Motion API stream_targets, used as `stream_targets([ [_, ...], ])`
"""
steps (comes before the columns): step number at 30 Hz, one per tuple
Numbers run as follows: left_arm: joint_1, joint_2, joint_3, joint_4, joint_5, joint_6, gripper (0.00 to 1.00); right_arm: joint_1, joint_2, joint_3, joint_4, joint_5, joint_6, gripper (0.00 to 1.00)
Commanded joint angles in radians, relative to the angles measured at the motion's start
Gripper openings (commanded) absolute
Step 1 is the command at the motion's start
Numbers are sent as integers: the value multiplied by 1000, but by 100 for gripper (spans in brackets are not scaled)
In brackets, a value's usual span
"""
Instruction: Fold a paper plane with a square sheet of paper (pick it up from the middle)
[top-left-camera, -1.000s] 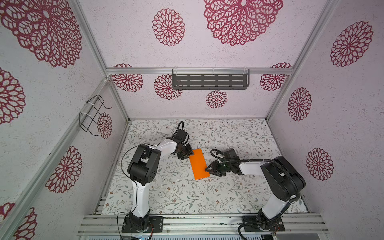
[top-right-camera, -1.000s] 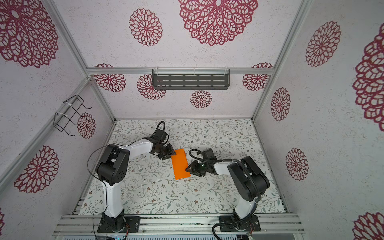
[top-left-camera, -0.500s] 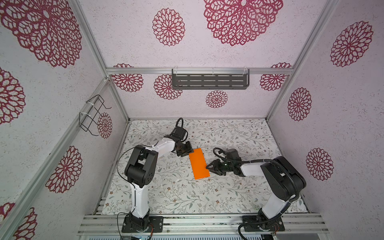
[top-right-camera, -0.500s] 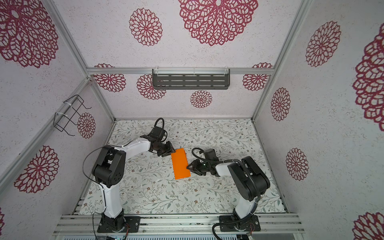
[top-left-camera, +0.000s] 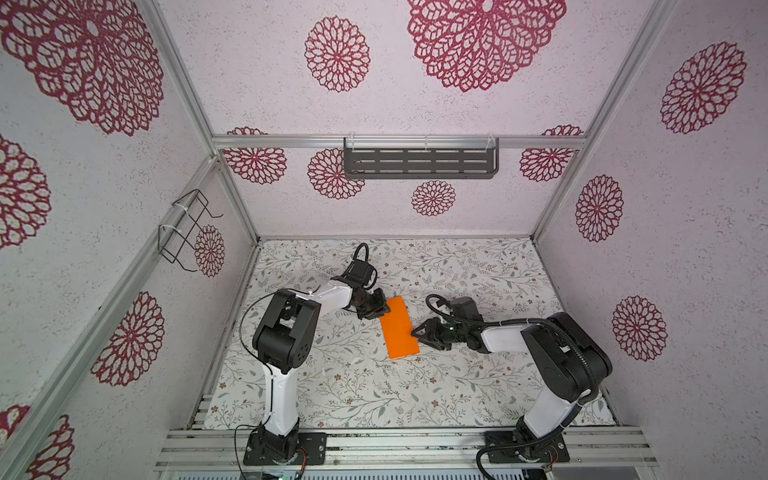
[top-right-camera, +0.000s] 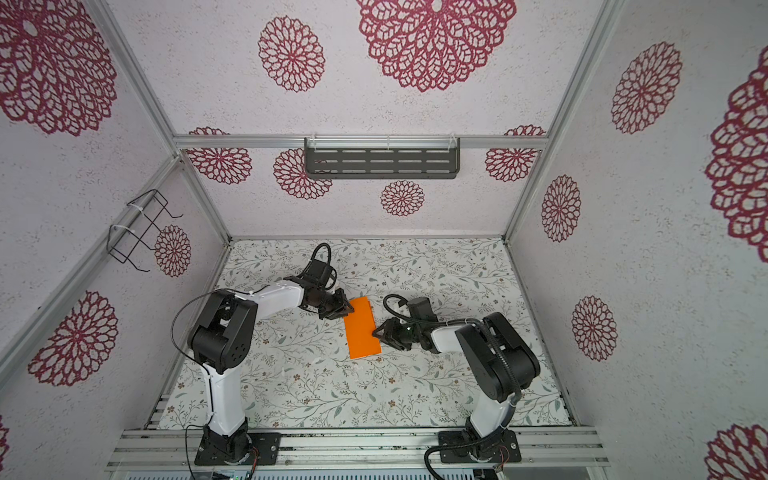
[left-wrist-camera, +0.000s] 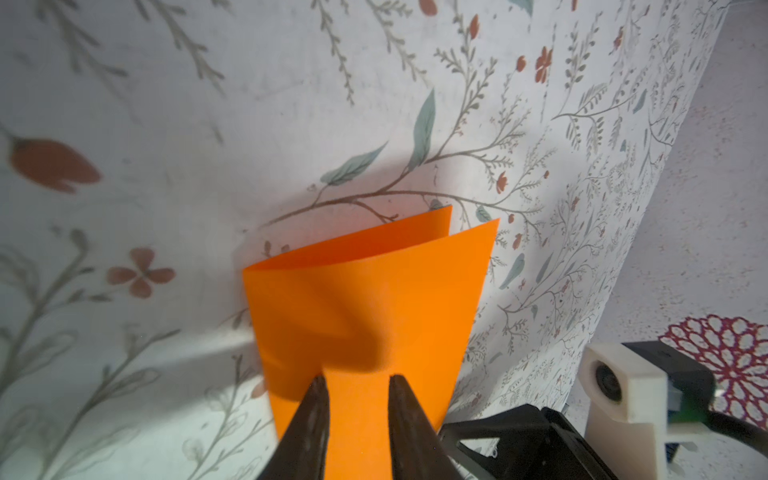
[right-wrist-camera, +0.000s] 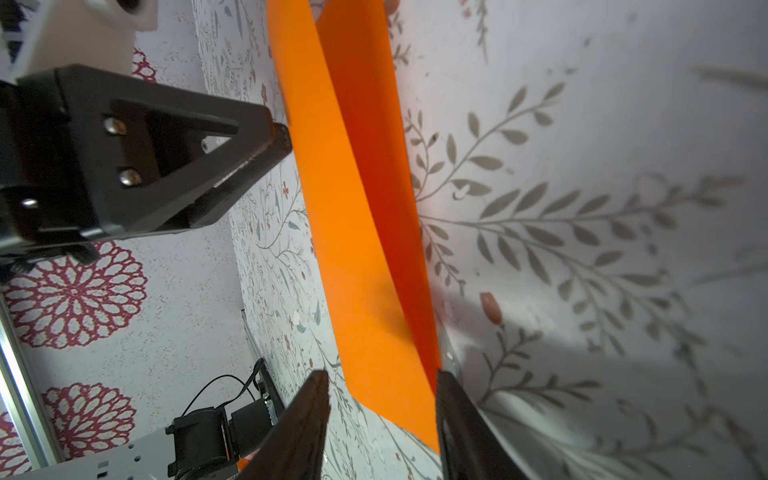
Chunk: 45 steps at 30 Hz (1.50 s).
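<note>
So the sheet of paper (top-left-camera: 400, 328) is folded in half, a long orange rectangle lying on the table (top-left-camera: 353, 386), well out in front of the dark slotted shelf (top-left-camera: 419, 163) on the back wall and roughly in line with it. You can see that in both top views.

The fold isn't lying flat, though. In the right wrist view the sheet's two layers gape apart along the open long edge, with the darker inside showing.

The left gripper (top-left-camera: 384, 309) sits at the sheet's short end nearest the shelf. In the left wrist view its fingers (left-wrist-camera: 318, 409) are only a narrow gap apart, with orange showing between them. The tips look to be down on the top layer, which buckles a little just ahead of them. They aren't pinching the paper as far as I can see.

The right gripper (top-left-camera: 415, 334) comes in at the open long edge, on the half farther from the shelf. Its fingers (right-wrist-camera: 309, 409) are partly open and straddle that edge without closing on it. Can't tell if the tips touch the table.
</note>
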Motion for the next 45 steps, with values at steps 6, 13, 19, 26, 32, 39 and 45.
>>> stream_targets([
  [6, -4, 39, 3, -4, -7, -13, 28, -6, 12, 3, 2, -39, -10, 46],
  [13, -4, 44, 3, -18, -14, -6, 28, -5, 17, 2, 1, -69, -5, 45],
  [19, -2, 14, 16, -24, -5, 5, 30, -5, -21, 1, -75, -26, -44, 46],
  [26, -2, -60, 30, 17, 42, -23, 32, -6, -68, -5, -129, 21, -72, 48],
  [32, -1, -72, 11, 12, 22, -28, 34, -6, -54, -14, -99, -18, -63, 49],
  [39, 0, -125, -11, 14, 11, -32, 37, -3, -34, -14, -46, -76, -60, 50],
  [45, 0, -131, -20, 13, 8, -36, 41, 2, -6, -1, -22, -92, -58, 49],
])
